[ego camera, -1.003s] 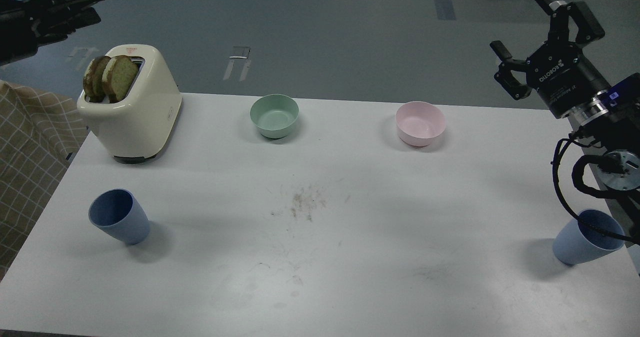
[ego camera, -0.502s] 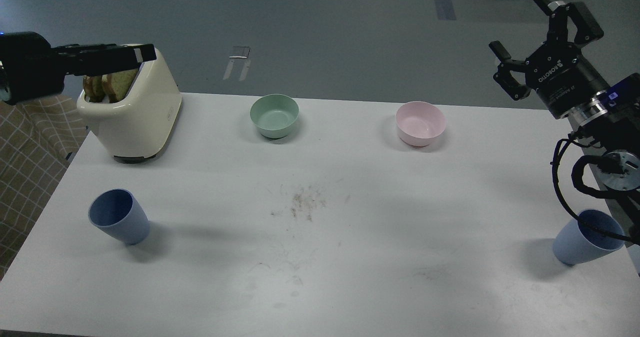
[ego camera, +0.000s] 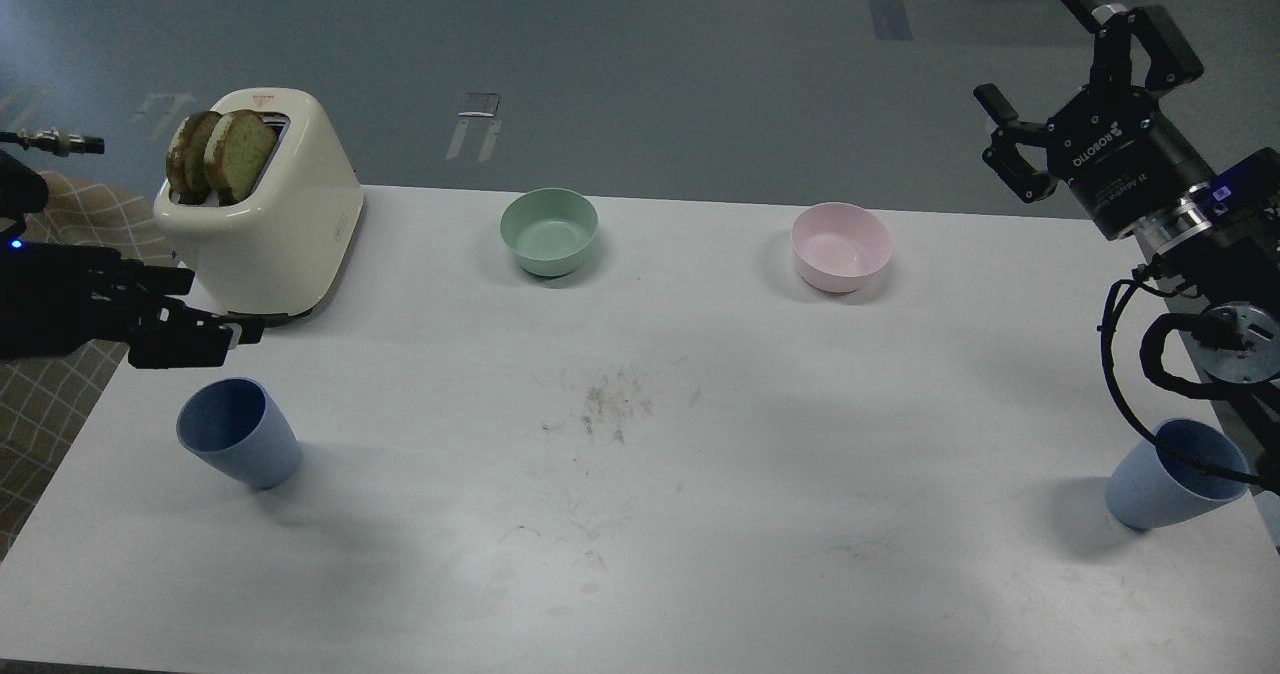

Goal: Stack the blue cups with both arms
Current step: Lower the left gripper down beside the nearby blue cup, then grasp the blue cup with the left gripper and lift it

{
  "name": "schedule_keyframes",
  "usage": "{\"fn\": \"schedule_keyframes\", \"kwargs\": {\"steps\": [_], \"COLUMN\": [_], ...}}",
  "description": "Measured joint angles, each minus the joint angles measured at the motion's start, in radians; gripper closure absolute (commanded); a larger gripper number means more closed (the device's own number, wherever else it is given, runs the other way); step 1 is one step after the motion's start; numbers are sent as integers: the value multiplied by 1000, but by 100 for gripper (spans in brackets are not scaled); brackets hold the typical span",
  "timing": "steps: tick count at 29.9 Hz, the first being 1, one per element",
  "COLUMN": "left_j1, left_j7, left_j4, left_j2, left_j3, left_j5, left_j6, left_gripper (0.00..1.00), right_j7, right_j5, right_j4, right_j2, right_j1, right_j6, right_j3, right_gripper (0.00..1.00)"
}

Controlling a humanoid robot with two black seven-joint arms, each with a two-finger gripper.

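Two dusty-blue cups stand upright on the white table (ego camera: 700,534). The left cup (ego camera: 238,434) is near the front left. The right cup (ego camera: 1165,476) is at the front right edge, with a black cable of my right arm crossing its rim. My left gripper (ego camera: 215,306) comes in from the left, just above and behind the left cup. Its two fingers show apart and it holds nothing. My right gripper (ego camera: 1030,46) is raised high beyond the table's far right corner, far from the right cup, with its jaws wide open and empty.
A cream toaster (ego camera: 265,214) with two bread slices stands at the back left, right behind my left gripper. A pale green bowl (ego camera: 548,231) and a pink bowl (ego camera: 840,246) sit along the back. Scuffs mark the table's middle. Checked cloth (ego camera: 50,394) hangs left.
My left arm has swung down from high at the back left to just above the left cup. My right gripper has barely shifted. Both cups stay in place.
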Motion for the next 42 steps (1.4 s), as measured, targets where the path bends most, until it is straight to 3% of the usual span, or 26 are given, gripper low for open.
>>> {"fn": "schedule_keyframes", "kwargs": {"steps": [16, 25, 27, 33, 36, 37, 42], "left_j1": [5, 82, 101, 116, 119, 121, 129], "left_j7": [3, 4, 4, 3, 3, 3, 3], "left_j4": [146, 199, 217, 288, 295, 296, 299], "left_j2": [-98, -124, -135, -178, -183, -186, -207], "left_j3": [96, 98, 98, 97, 97, 97, 97], "left_j5": [-42, -34, -31, -38, -39, -39, -34], "left_j6": [0, 0, 0, 0, 0, 0, 0], "left_gripper": [6, 9, 16, 25, 43, 53, 81], "right_j7": [0, 0, 0, 0, 0, 0, 0], "right_j5": [-28, -28, -28, -29, -29, -30, -30], "right_j4": [0, 1, 1, 2, 2, 2, 1], "right_j2": [8, 1, 0, 2, 3, 3, 5], "right_j1": [-6, -11, -12, -12, -12, -13, -22], "right_j6": [0, 0, 0, 0, 0, 0, 0], "right_j3": [2, 3, 3, 3, 3, 3, 3], "right_gripper": [0, 0, 0, 0, 0, 0, 0]}}
